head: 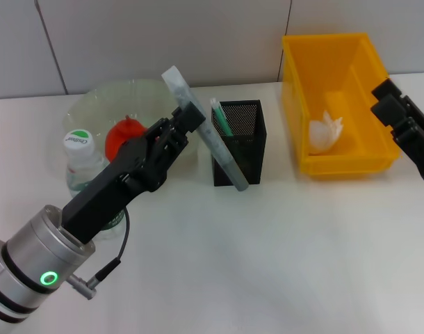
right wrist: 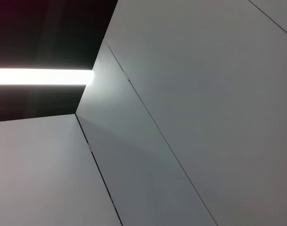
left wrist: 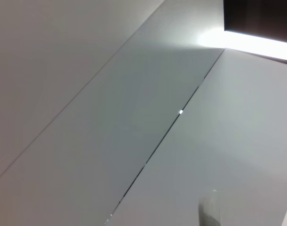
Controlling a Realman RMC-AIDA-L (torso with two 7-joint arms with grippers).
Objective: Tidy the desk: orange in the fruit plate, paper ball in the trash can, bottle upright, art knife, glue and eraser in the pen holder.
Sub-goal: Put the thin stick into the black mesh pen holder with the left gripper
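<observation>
Left gripper (head: 186, 120), centre-left of frame, clamped on the art knife (head: 205, 132), lower tip outside the pen holder (head: 238, 142) front wall. Better to lift, shift above the opening, then drop. Right gripper (head: 400, 122) parked far right; can't tell its fingers.

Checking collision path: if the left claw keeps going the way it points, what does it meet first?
Likely the wall. The left claw grips a long grey art knife and points up-right in the head view, toward the wall above the holder. Depth is unclear.
</observation>
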